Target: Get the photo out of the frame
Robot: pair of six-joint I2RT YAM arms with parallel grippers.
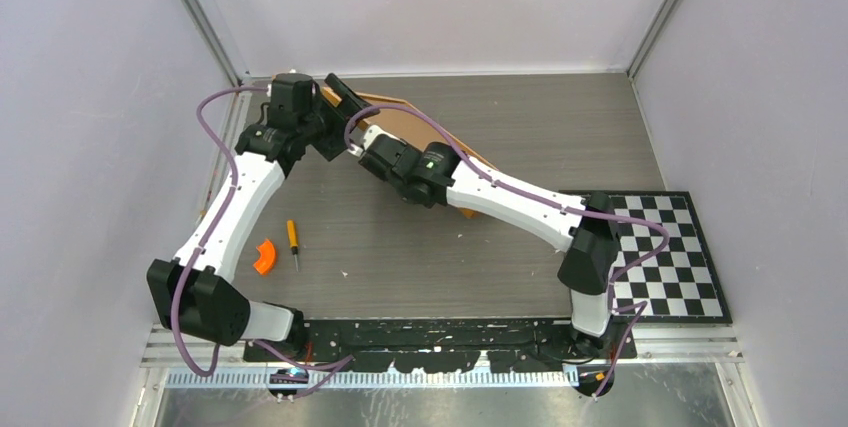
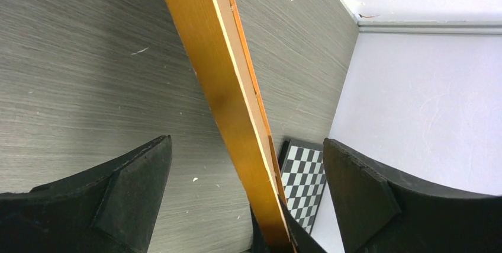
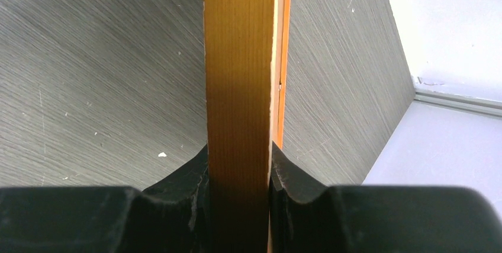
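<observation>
Frame (image 1: 397, 121) on edge near the surface's far-left corner, long axis slanting toward the right edge. Right gripper (image 3: 240, 164) jaws pinching its upper rim; left gripper (image 2: 245, 146) jaws spread wide, astride the same rim, untouching. Photo unseen.

White arms (image 1: 240, 209), black joints, purple cables (image 1: 201, 115).

1. The frame (image 1: 400, 125), edge-up near the counter's (image 1: 560, 127) far-left corner, bars passage; the left hand (image 2: 247, 141) straddles it, gaps either side.
2. Screwdriver (image 1: 293, 242) and orange piece (image 1: 264, 256) lie by the left edge.
3. Room toward the far-right corner; checkered mat (image 1: 665, 257) lies flat near-right.
</observation>
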